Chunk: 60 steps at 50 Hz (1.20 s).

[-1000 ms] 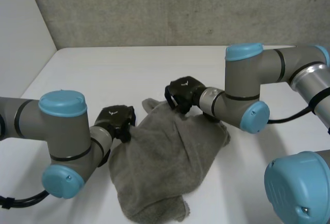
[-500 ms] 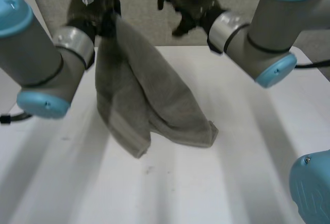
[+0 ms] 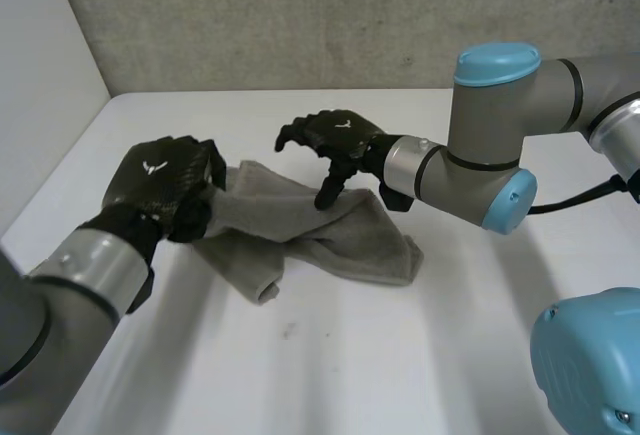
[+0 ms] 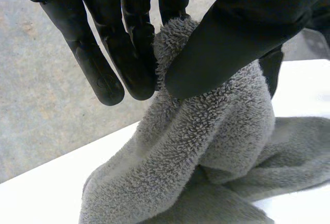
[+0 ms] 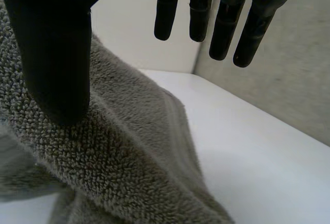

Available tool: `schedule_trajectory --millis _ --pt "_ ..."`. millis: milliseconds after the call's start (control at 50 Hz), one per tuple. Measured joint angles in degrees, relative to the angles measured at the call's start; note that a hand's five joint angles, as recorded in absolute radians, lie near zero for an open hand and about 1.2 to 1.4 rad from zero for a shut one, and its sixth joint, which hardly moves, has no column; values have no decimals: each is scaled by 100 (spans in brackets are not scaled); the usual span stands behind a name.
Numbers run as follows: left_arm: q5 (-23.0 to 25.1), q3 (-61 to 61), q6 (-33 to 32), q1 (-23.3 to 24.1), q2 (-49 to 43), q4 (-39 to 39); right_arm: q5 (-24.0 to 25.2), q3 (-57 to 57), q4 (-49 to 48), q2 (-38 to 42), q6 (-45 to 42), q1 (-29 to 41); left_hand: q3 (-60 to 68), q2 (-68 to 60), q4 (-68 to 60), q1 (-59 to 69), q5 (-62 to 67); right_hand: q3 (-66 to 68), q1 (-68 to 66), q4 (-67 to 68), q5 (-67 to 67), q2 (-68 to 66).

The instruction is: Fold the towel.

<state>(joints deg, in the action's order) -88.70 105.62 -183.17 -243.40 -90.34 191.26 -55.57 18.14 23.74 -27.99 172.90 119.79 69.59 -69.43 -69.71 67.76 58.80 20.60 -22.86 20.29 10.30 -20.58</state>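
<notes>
A grey towel lies bunched on the white table, one end raised toward the left. My left hand pinches that raised end; in the left wrist view its thumb presses the towel against the fingers. My right hand hovers over the towel's middle with fingers spread and nothing held. In the right wrist view its fingers stand straight, clear of the cloth, with the thumb in front of the towel.
A grey wall runs along the table's far edge and a white side wall closes the left. Bare table surface lies in front of the towel and to its right.
The right hand has let go of the towel and opened. Both arms came down from a high lift; the towel now rests on the table, its left end still pinched.
</notes>
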Motion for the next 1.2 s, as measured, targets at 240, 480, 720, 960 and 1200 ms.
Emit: schedule_trajectory --millis 240,480,720,960,1200 --pt "384 1093 -8 4 897 6 849 -117 644 304 -1009 235 0 0 0 0 0 9 -121 45 61 -21" --pt "457 1030 -250 -192 832 273 -407 -1048 551 713 -2134 404 1 0 -1 0 0 4662 -5363 4691 4633 -4665" --pt "428 -1738 -853 -282 -725 1436 -2246 -2370 -1045 -376 -923 70 12 -20 -3 0 27 4895 -5651 4932 4857 -4895" --pt "397 -3262 -850 -124 -1939 1132 -2424 -1738 1085 -979 -1767 34 13 -20 -3 31 41 4900 -5654 4939 4903 -4895" --pt "468 -892 -883 -26 -1920 912 -1918 2543 2365 -1827 -3049 -151 12 -20 -3 84 42 4900 -5654 4939 4904 -4895"
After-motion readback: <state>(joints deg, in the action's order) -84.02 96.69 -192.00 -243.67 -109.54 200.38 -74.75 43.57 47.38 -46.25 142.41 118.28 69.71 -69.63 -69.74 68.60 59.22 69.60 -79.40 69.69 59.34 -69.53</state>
